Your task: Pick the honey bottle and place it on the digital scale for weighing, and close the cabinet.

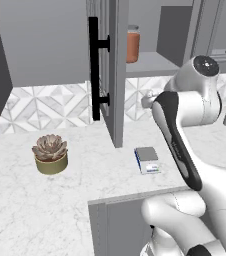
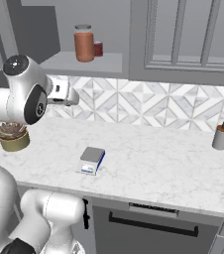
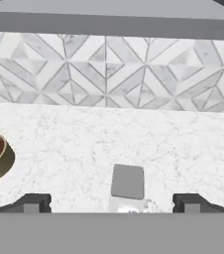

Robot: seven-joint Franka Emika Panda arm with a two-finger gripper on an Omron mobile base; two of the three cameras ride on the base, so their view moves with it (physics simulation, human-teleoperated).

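White marble counter (image 1: 45, 200) runs the width of the scene, tiled backsplash (image 2: 148, 106) behind it. Gripper (image 3: 112, 202) seen in hand view: two dark fingertips (image 3: 34, 202) set wide apart, nothing between them, touching nothing. It hangs above the counter, looking toward the backsplash. In right base view the hand (image 2: 64, 95) sits below the cabinet shelf edge, well above the counter.

Digital scale (image 1: 147, 159) lies flat on the counter, near the front edge, bare top plate; in hand view it sits roughly centred between the fingertips, lower down. Open marble all round it.

Honey bottle (image 2: 84, 43) stands upright on the open cabinet shelf (image 2: 89, 63), near the shelf's front edge. Small dark red jar (image 2: 98, 48) just beside it, further back.

Cabinet door (image 1: 116, 70) swung open, edge-on to left base view, black bar handle (image 1: 93, 69) facing left. Door's lower edge hangs over the counter, between potted succulent (image 1: 50, 153) and scale.

Succulent toward the counter's left end, well apart from scale. Soap dispenser (image 2: 221, 134) toward the right end, near the backsplash. Broad free marble between scale and dispenser.
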